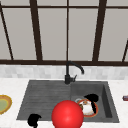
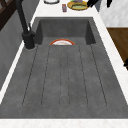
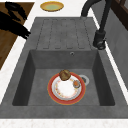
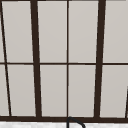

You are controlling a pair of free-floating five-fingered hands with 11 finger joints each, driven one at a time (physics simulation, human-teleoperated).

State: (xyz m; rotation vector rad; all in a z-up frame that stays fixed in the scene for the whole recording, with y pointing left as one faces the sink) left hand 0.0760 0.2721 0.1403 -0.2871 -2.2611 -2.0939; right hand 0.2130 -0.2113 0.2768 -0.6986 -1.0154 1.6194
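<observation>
A dark grey sink (image 1: 45,95) fills my white surface (image 3: 15,60), its black faucet (image 1: 68,72) at the back. A red ball (image 1: 67,114) shows low in my front view. In the basin lies a red-rimmed plate (image 3: 66,88) bearing a brown food ball (image 3: 64,74). My right robot hand (image 1: 91,97) hovers out by the front of the counter, fingers relaxed; my left robot hand (image 1: 33,120) hangs by the front rim, grip unreadable.

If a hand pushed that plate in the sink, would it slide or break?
The plate lies flat on the smooth basin floor, so it would probably slide. It looks ceramic, so perhaps breakable. The round brown lump on it might roll off.
</observation>
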